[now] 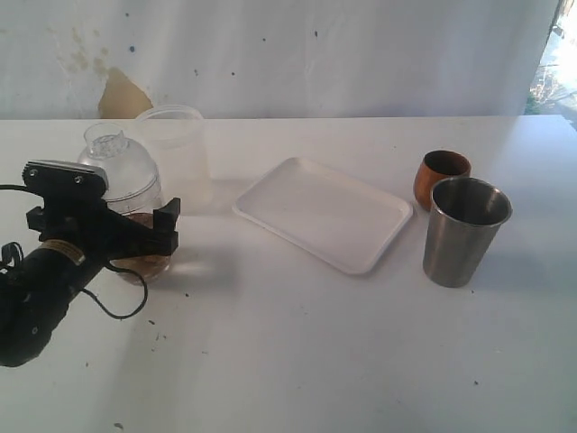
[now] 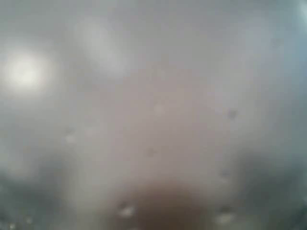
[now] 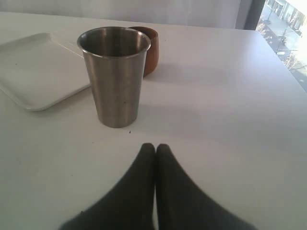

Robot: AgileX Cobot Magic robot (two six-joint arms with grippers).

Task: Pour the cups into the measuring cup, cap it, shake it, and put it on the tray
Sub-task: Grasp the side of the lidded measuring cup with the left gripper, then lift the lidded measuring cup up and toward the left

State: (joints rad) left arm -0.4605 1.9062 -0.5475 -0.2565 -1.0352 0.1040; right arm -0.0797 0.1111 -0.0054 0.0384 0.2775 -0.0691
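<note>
The clear measuring cup (image 1: 144,200) stands at the left with brown contents at its bottom and the clear dome cap (image 1: 113,155) on top. My left gripper (image 1: 108,218) is around its body, one finger on each side. The left wrist view is filled by a blurred clear wall (image 2: 153,120) with a brown patch low down. At the right stand the steel tumbler (image 1: 464,233) (image 3: 115,76) and, just behind it, the wooden cup (image 1: 439,176) (image 3: 149,48). My right gripper (image 3: 155,146) is shut and empty, high over the table short of the tumbler. The white tray (image 1: 325,212) (image 3: 33,67) lies between, with nothing on it.
A frosted, unmarked plastic cup (image 1: 180,149) stands right behind the measuring cup. A black cable loops over the table beside my left arm (image 1: 41,289). The right arm does not show in the exterior view.
</note>
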